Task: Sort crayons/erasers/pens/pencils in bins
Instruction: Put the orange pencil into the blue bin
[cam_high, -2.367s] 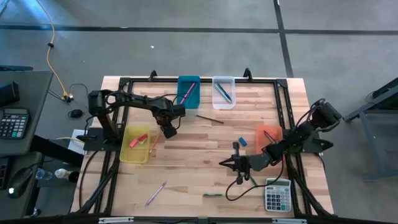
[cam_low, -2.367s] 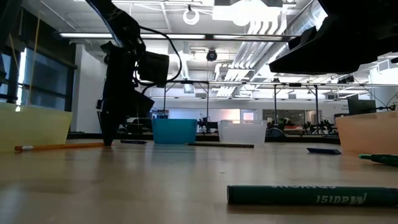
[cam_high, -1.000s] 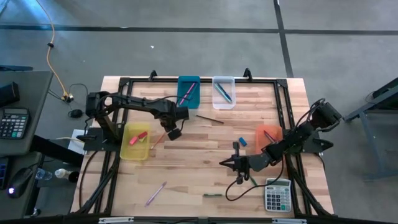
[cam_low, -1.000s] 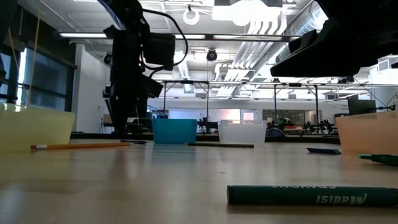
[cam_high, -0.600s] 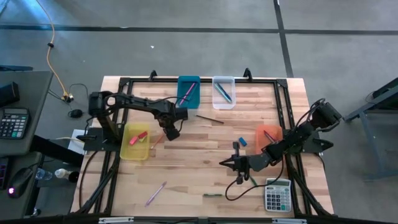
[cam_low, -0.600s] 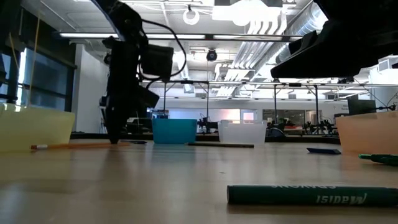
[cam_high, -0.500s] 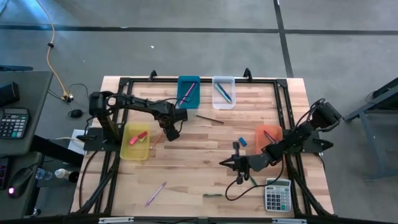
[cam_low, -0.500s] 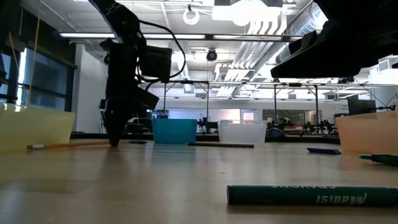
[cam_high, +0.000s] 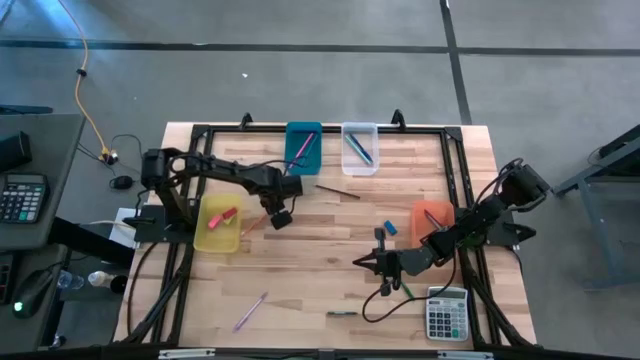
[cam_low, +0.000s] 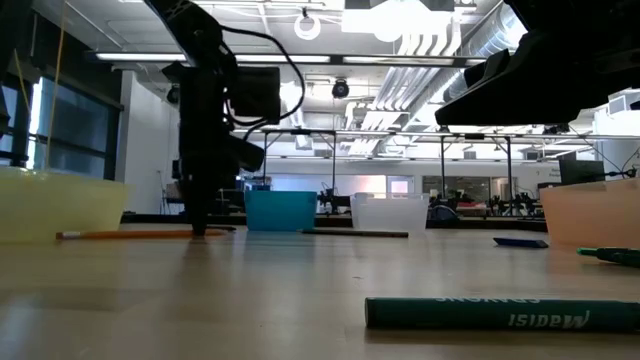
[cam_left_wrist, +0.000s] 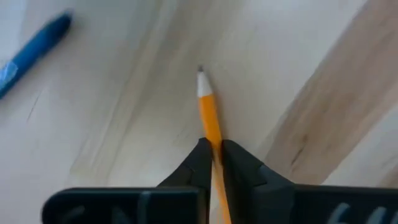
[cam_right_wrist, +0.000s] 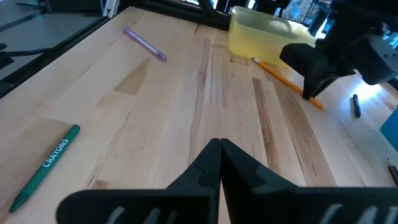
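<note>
Bins stand in three places on the wooden surface (cam_high: 320, 265). Along the far edge, side by side, are the teal bin (cam_high: 303, 148), with a pink stick lying slantwise in it, and the clear bin (cam_high: 359, 148), with a dark teal stick in it. The yellow bin (cam_high: 219, 224) sits near the left edge and holds a pink eraser, a red one and a small yellowish piece. The orange bin (cam_high: 432, 220) sits near the right edge; a slender stick lies slantwise inside. A blue eraser (cam_high: 390, 227) lies loose on the surface just beside the orange bin.

The left end effector (cam_high: 277, 216) is down at the surface just beside the yellow bin, its fingers (cam_left_wrist: 200, 163) pinched onto an orange pencil (cam_left_wrist: 210, 121); the pencil's sharpened tip points out ahead of the fingers and its other end reaches toward the yellow bin. A blue pen (cam_left_wrist: 34, 51) lies near it.

The right end effector (cam_high: 380, 262) hangs over the middle of the surface toward the near edge, fingers pressed together and holding nothing. A green crayon (cam_right_wrist: 46, 167) and a purple stick (cam_high: 250, 311) lie near the near edge, and a grey calculator (cam_high: 447, 315) sits at the near right corner.
</note>
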